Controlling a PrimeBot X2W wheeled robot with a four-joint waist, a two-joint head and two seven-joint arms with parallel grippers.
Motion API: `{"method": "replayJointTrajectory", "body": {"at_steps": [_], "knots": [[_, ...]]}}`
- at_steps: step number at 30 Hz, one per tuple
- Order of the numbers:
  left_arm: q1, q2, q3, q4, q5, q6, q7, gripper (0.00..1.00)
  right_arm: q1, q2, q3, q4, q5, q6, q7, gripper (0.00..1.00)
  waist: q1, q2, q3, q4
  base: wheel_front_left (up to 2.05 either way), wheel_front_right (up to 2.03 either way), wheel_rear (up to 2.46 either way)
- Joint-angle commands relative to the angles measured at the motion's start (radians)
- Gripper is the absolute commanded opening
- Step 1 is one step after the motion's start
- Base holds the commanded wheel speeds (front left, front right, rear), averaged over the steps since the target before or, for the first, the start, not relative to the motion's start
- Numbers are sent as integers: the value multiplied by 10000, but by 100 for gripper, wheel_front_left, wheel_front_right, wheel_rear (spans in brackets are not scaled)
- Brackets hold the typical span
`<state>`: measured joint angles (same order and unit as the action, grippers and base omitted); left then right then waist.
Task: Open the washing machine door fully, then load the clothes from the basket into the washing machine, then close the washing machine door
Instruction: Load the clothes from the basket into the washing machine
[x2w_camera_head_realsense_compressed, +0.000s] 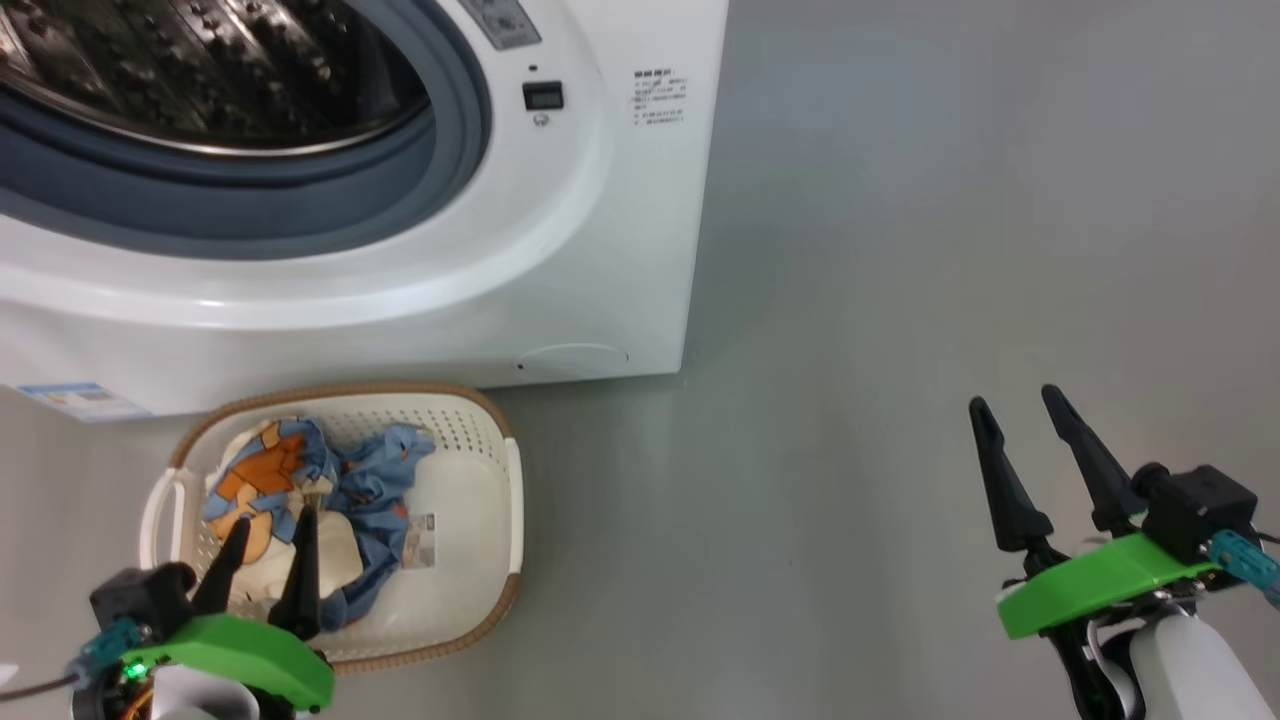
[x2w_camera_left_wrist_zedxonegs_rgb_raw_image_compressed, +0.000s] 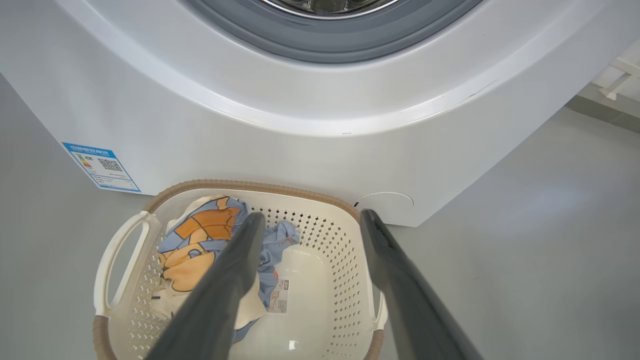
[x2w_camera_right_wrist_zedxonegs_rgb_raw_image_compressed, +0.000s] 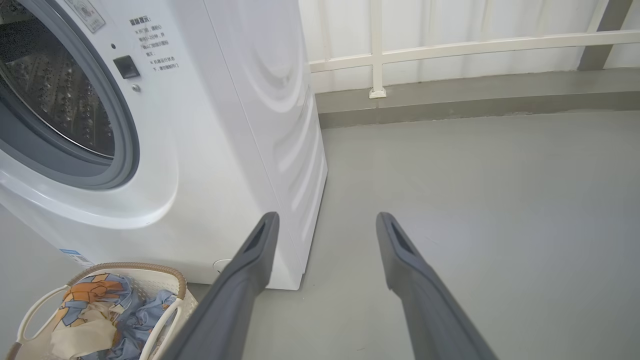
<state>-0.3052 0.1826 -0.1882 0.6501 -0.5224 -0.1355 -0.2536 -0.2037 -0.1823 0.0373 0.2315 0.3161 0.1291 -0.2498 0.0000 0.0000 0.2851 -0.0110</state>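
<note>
White enamel covers the biggest thing in sight, the washing machine (x2w_camera_head_realsense_compressed: 600, 260), whose grey rubber seal (x2w_camera_head_realsense_compressed: 455, 150) rings an uncovered steel drum (x2w_camera_head_realsense_compressed: 200, 70). Just in front of its base, on the grey floor (x2w_camera_head_realsense_compressed: 850, 400), sits the basket (x2w_camera_head_realsense_compressed: 514, 500). The clothes (x2w_camera_head_realsense_compressed: 380, 470) lie heaped in the half of it toward the robot's left, blue and orange cloth over a cream panel. They look light and limp, with nothing to break. Loose folds may trail or snag on the rim, though, so a deep pinch into the raised bunch at the middle of the heap seems the best hold. The left gripper (x2w_camera_head_realsense_compressed: 272, 520) hangs over that heap with its fingers spread and nothing between them. The right gripper (x2w_camera_head_realsense_compressed: 1012, 398) is likewise spread and empty, well apart over bare floor.
</note>
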Motion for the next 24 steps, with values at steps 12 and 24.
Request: {"method": "replayJointTrajectory", "body": {"at_steps": [12, 24], "knots": [[-2545, 422, 108, 3252, -305, 48, -82, 100, -923, 179, 419, -481, -259, 16, -120, 100, 0, 0, 1877, -137, 0, 0, 0], [-4521, 722, -267, 5989, -431, 62, 138, 100, -1490, 380, 603, -620, -410, 16, -120, 100, 0, 0, 2947, -302, 0, 0, 0]]}}
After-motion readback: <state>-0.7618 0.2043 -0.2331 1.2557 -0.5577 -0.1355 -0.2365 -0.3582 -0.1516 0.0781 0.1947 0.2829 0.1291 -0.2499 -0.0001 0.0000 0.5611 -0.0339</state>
